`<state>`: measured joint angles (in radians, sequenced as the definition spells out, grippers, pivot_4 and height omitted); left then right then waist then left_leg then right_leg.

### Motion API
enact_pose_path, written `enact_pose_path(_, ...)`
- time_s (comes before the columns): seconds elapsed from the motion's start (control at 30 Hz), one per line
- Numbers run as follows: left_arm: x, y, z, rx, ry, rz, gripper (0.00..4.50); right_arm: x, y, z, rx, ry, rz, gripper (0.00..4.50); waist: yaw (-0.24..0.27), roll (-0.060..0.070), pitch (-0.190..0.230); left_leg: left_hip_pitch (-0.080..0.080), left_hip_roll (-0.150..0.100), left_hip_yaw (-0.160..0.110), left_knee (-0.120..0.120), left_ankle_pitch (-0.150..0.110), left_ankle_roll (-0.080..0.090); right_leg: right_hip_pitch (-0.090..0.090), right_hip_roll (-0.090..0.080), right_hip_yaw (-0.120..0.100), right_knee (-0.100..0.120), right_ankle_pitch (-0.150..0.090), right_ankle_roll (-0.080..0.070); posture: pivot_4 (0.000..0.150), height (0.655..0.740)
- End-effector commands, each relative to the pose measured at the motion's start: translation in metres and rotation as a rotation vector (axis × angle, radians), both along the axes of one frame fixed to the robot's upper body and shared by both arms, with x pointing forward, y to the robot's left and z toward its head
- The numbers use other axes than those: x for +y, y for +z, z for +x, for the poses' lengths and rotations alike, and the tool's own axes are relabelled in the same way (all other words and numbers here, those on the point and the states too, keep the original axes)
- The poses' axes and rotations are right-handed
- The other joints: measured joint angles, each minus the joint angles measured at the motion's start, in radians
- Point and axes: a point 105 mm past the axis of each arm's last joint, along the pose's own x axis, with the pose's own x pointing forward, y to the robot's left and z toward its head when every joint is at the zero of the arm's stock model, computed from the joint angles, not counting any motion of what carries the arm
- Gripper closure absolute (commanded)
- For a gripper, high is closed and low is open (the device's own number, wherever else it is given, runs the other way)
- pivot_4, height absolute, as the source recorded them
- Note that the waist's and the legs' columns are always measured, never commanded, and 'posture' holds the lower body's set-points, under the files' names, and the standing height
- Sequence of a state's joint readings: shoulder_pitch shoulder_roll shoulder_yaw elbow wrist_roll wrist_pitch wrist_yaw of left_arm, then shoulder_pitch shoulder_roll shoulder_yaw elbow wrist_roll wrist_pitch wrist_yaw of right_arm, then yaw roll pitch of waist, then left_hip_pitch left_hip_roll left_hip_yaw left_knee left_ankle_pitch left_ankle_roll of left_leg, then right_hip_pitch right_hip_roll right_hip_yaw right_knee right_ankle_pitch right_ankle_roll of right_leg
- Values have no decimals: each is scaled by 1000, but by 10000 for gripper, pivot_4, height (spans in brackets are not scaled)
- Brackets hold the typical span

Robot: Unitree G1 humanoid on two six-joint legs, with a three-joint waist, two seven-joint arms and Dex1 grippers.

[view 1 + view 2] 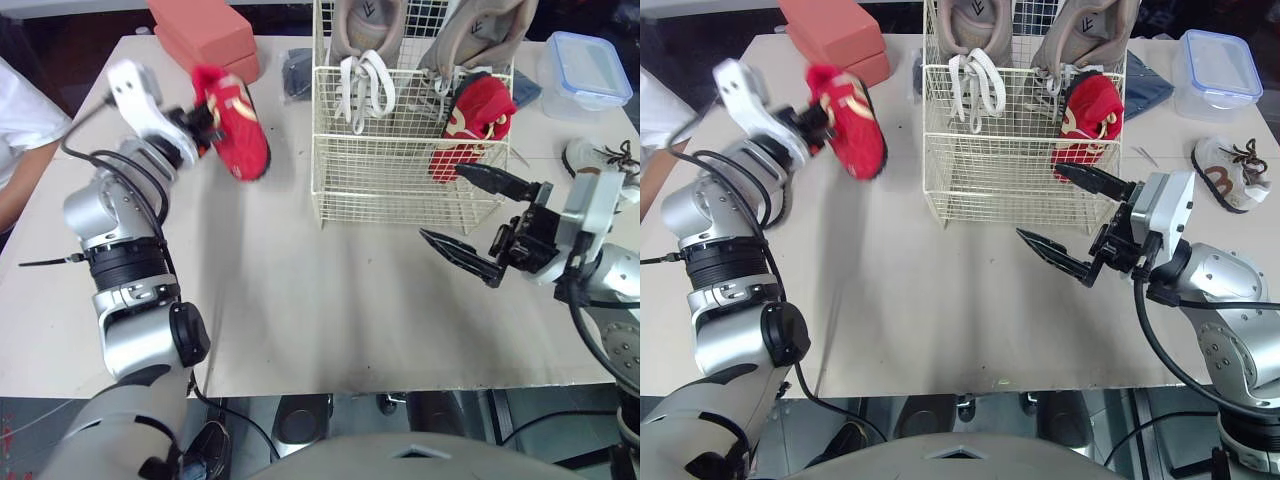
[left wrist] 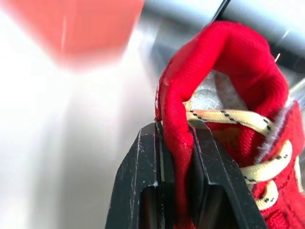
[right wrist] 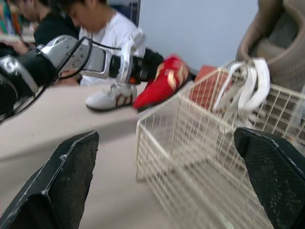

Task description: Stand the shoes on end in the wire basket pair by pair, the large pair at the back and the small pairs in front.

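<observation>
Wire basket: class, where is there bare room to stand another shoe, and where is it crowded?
Free: the front section's left part, beside the red shoe standing at its right. Crowded: the back, filled by the large pair. The table before the basket is bare.

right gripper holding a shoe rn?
No, the right gripper is open with nothing between its fingers, out in front of the wire basket.
</observation>
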<state>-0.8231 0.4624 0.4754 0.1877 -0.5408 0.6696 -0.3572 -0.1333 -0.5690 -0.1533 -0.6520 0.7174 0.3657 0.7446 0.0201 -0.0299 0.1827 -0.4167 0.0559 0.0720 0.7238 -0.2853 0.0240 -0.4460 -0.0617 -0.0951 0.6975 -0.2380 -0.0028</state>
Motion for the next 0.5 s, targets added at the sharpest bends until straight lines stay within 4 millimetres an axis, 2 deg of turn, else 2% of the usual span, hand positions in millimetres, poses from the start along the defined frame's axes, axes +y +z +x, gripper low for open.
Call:
enact_pose_path(0.03, -20, 60, -26, -271, -58, -23, 43810, -1, 15, -3, -73, 16, 62, 0, -1, 0, 0, 0, 0, 0, 0, 0, 0, 0, 0, 0, 0, 0, 0, 1500, 6860)
enact_pose_path(0.27, -59, 93, -39, -519, -38, 72, 43810, -7, 21, 4, -101, -35, 87, 0, -5, 0, 0, 1, -1, 0, 0, 0, 0, 1, 1, -1, 1, 0, 0, 1500, 6860)
enact_pose_path(0.4, -90, 96, -42, -597, -46, 74, 43810, -11, 24, 5, -115, -70, 104, 0, -2, 0, 0, 1, -1, 0, 0, 0, 0, 1, 5, 0, 0, 0, 0, 1500, 6860)
enact_pose_path(0.5, -116, 87, -42, -625, -44, 52, 43810, -15, 24, 4, -124, -109, 116, 0, 0, 0, 0, 1, -1, 0, 0, 0, 0, 1, 5, 0, 0, 0, 0, 1500, 6860)
